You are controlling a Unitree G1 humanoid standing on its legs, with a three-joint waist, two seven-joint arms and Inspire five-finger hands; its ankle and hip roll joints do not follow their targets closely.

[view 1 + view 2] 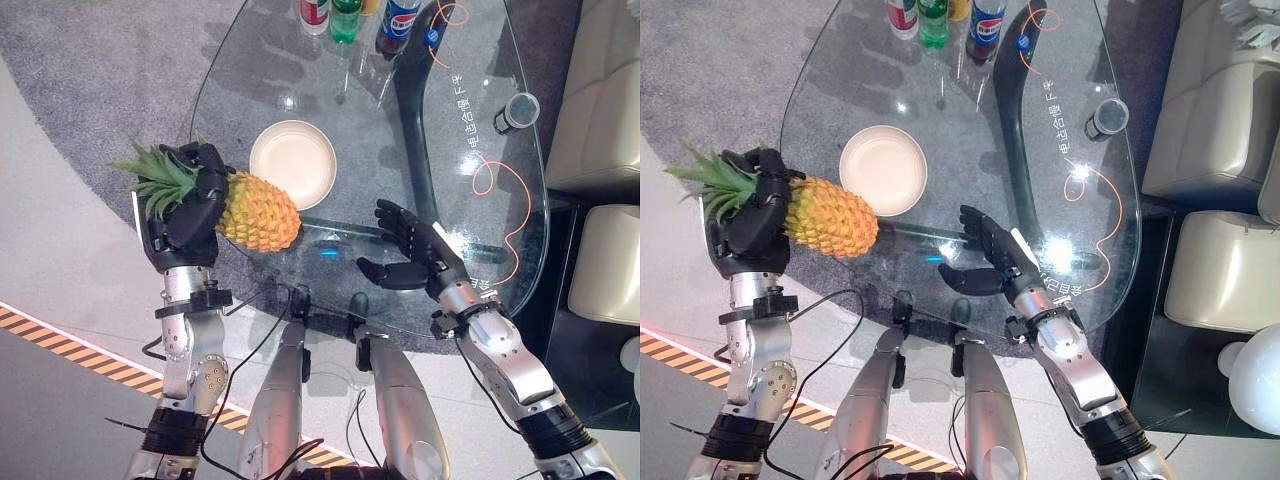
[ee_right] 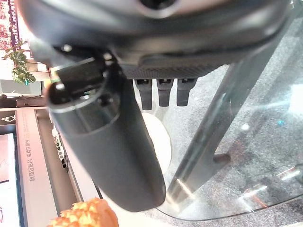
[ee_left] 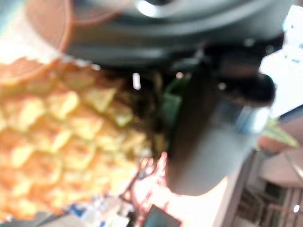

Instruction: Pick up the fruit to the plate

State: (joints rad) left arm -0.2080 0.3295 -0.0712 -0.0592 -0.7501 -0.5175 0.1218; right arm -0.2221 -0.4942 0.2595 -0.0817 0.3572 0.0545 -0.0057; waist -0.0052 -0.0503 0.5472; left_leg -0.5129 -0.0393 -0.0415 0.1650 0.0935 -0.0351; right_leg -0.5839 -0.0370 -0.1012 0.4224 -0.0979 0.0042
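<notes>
1. The left hand [image 1: 190, 205] was at the near left edge of the glass table [image 1: 300, 70], fingers curled round the pineapple [image 1: 258, 212] right where the leafy crown meets the fruit. So it had a proper grip. Some of the crown was hidden behind the dark fingers, and the left wrist view was too smeared to show much beyond bumpy orange-yellow skin and a bit of green.
2. The pineapple lay sideways in that grip, green spiky leaves sticking out to the left and the golden-orange body pointing right, towards the plate. It looked to be held up over the table's near left rim, though I couldn't tell if it touched the glass.
3. The plate [image 1: 293, 163] was a plain cream round one sitting on the glass just beyond and right of the fruit, near it but apart.
4. At the far edge, a few drink bottles [image 1: 345, 18] stood in a row, tops cut off by the frame.
5. The right hand [image 1: 412, 250] hovered over the near middle of the table, fingers straight and spread, thumb out, holding nothing. Its wrist view showed fingertips pointing out over the glass with the plate beyond them.
6. Far right on the table there was a small dark cylinder thing [image 1: 517, 111] with a pale rim, hard to make out.
</notes>
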